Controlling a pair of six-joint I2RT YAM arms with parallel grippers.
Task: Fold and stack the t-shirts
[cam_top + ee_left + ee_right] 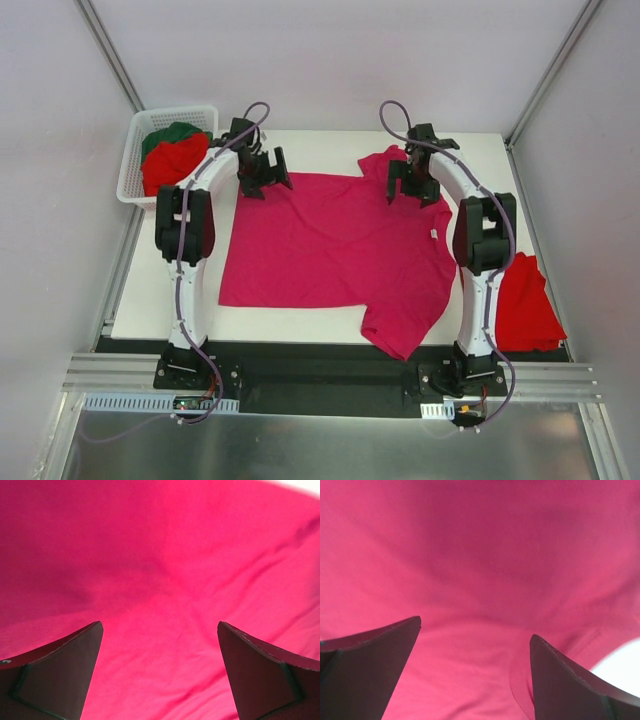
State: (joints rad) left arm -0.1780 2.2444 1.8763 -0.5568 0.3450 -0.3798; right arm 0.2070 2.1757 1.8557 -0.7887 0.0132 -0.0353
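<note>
A magenta-pink t-shirt (330, 245) lies spread over the middle of the white table (320, 145), one sleeve hanging past the near edge. My left gripper (262, 172) hovers open over its far left corner. In the left wrist view the pink cloth (165, 570) fills the frame between the wide-apart fingers (65, 665). My right gripper (412, 182) stands open above the far right sleeve, where pink fabric (480, 565) shows between its fingers (565, 680). Neither holds anything. A red t-shirt (525, 305) lies folded at the near right. A red shirt (172, 163) and a dark green shirt (172, 134) sit in the basket.
The white lattice basket (135, 150) stands at the far left corner, partly off the table. Grey walls close in on both sides. A black rail and the arm bases run along the near edge.
</note>
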